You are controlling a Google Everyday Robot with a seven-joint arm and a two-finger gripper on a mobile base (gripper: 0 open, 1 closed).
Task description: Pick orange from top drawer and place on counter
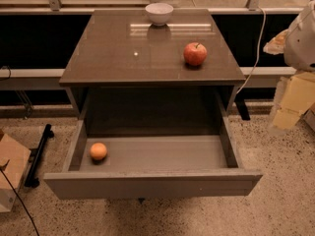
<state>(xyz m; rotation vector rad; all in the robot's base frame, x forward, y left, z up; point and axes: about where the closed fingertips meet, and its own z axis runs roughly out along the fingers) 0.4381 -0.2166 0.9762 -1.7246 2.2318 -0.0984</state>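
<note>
Meanwhile, round orange (98,151) lies in top drawer (152,184); end effector (292,100) at right.

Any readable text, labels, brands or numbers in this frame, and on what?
None can be read.
The orange, top drawer, counter, apple and bowl carry no print.
The gripper, at the right edge beside the counter, shows no legible marking.

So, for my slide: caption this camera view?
Orange in open top drawer; apple, bowl on counter; gripper at right edge.
</note>
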